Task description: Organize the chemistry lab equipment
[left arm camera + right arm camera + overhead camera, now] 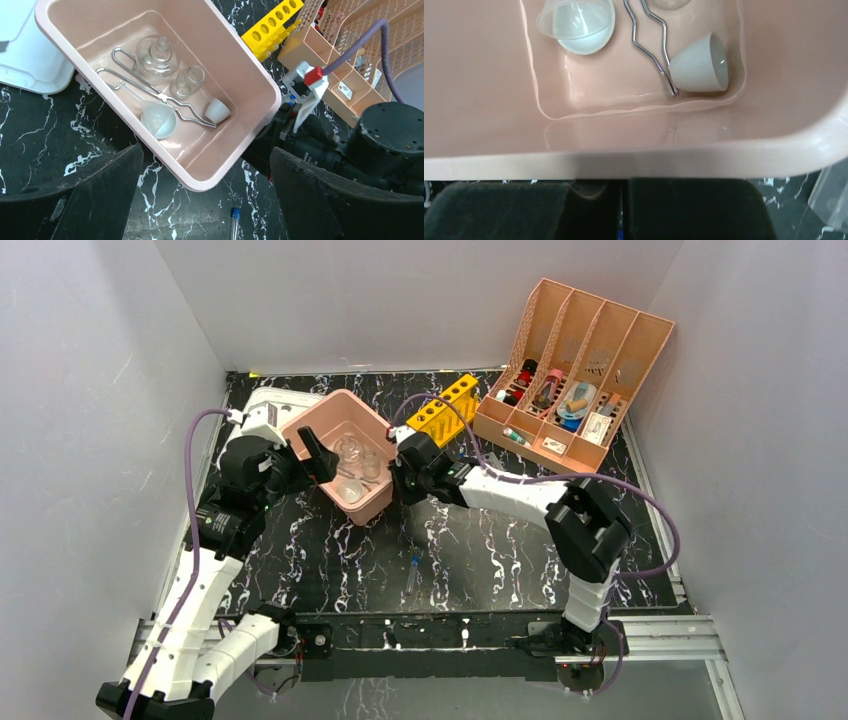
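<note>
Left jaws: wide, above pink tub (230,55).
Right jaws: closed, beside tub wall.
Risk: shove tilts tub; flask (157,52) strikes beaker (189,80).

No legible writing anywhere.
The small white label (344,90) inside the peach file organizer (306,61) is too blurred to read.
</note>
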Tool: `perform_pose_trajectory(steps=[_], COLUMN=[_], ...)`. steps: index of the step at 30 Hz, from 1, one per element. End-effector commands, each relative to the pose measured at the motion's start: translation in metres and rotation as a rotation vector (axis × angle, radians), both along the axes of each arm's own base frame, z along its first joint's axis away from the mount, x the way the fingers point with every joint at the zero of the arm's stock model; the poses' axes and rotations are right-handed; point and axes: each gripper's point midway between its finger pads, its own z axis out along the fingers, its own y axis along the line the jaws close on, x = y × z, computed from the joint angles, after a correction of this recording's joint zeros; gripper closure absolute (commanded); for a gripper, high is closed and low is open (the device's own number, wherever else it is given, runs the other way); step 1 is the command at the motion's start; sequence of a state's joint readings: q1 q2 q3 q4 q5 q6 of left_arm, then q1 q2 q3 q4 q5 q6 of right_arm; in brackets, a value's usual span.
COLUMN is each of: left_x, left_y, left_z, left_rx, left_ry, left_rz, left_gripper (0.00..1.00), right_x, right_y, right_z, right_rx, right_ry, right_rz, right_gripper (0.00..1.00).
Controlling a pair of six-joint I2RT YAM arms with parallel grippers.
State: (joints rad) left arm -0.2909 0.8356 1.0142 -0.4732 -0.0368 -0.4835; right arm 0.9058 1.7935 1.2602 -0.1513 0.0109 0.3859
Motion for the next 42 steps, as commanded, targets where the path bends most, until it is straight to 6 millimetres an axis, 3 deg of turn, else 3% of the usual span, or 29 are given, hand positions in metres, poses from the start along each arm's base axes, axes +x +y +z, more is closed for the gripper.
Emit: perform_pose_trajectory(steps=[1, 7, 12, 14, 16, 18, 22, 25, 31, 34, 39, 41, 42], left_x=[-0.003, -0.006, -0.002, 0.001, 0.003, 0.004, 0.001, -0.005, -0.013, -0.016, -0.02, -0.021, -0.021], left_y=[0.007, 0.001, -0.005, -0.006, -0.006, -0.003, 0.016, 0.02, 0.018, 0.021, 0.024, 0.024, 0.023], left_z=[-0.001, -0.003, -0.016, -0.023, -0.026, -0.029, -0.04, -0.039, -0.033, -0.032, -0.032, -0.035, -0.036], left_rx=[-0.001, -0.021, -0.049, -0.054, -0.058, -0.052, -0.01, -0.005, -0.02, -0.01, -0.015, -0.016, -0.018], left_ry=[0.005, -0.001, 0.025, 0.046, 0.058, 0.063, 0.098, 0.106, 0.089, 0.087, 0.08, 0.087, 0.09], left_rz=[0.037, 0.004, -0.003, 0.011, 0.02, 0.037, 0.142, 0.154, 0.132, 0.137, 0.151, 0.15, 0.148], left_gripper=[0.02, 0.02, 0.02, 0.02, 0.02, 0.02, 0.11, 0.12, 0.12, 0.12, 0.12, 0.12, 0.12], right_x=[0.028, 0.017, -0.003, -0.017, -0.035, -0.054, -0.091, -0.116, -0.133, -0.139, -0.139, -0.14, -0.142], right_y=[0.03, 0.006, -0.05, -0.066, -0.08, -0.085, -0.077, -0.072, -0.069, -0.062, -0.054, -0.048, -0.045], right_z=[0.028, 0.057, 0.057, 0.05, 0.039, 0.029, 0.018, 0.016, -0.031, -0.029, -0.023, -0.023, -0.023], right_rx=[0.05, 0.059, 0.003, -0.071, -0.174, -0.222, -0.223, -0.198, -0.286, -0.255, -0.127, -0.106, -0.099], right_ry=[-0.118, -0.154, -0.13, -0.12, -0.091, -0.067, -0.083, -0.142, 0.034, 0.039, 0.05, 0.062, 0.07], right_rz=[0.03, -0.003, -0.238, -0.307, -0.369, -0.442, -0.556, -0.668, -0.779, -0.769, -0.736, -0.697, -0.676], right_gripper=[0.89, 0.83, 0.48, 0.39, 0.24, 0.14, 0.11, 0.03, 0.02, 0.12, 0.17, 0.23, 0.32])
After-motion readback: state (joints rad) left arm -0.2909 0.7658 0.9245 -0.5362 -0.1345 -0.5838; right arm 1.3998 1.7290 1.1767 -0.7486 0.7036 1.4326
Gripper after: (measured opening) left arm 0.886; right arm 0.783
